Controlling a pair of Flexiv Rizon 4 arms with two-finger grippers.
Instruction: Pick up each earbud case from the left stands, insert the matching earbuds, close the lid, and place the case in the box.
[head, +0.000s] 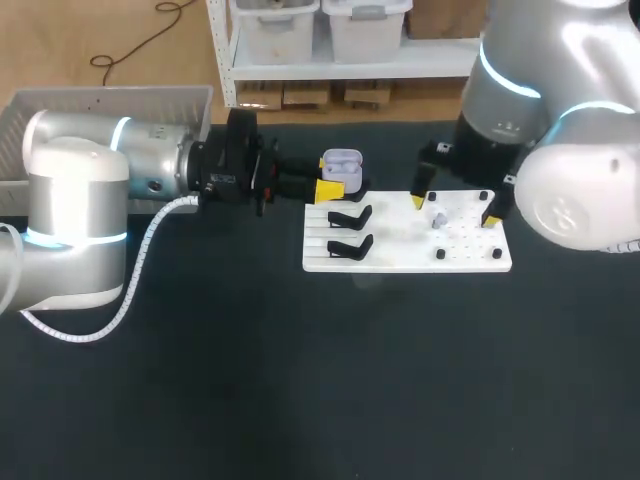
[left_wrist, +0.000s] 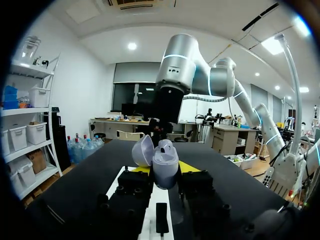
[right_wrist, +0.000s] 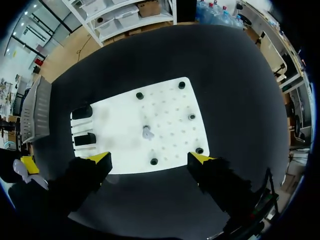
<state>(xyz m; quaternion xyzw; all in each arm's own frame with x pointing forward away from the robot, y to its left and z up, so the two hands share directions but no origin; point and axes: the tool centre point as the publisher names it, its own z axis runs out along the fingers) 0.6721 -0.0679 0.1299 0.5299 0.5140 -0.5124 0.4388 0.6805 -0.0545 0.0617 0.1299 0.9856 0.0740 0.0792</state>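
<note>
As matters stand on the black counter (head: 300, 380), the task is, in my judgement, at an early stage. The box (head: 110, 105) sits at the far left, and no case can be made out in the part of it that shows. The white board (head: 400, 255) lies mid-counter; its three black stands (head: 350, 216) carry nothing.

Left claw (head: 328, 177): clenched on the lavender earbud case (head: 343, 163), one yellow tip on each side of its body. It holds the case clear of the counter, just beyond the board's stand end. The lid (left_wrist: 142, 150) is open and tipped back. Whether an earbud is already seated in the case I cannot tell.

Right claw (right_wrist: 150, 159): fully released, fingers spread wide, hanging above the pegged end of the board and touching nothing.

One small earbud (right_wrist: 147, 132) lies loose on the board among the pegs, beneath that spread claw.

Outstanding, by my assessment: collect the earbud, seat it, shut the lid, box the case.
</note>
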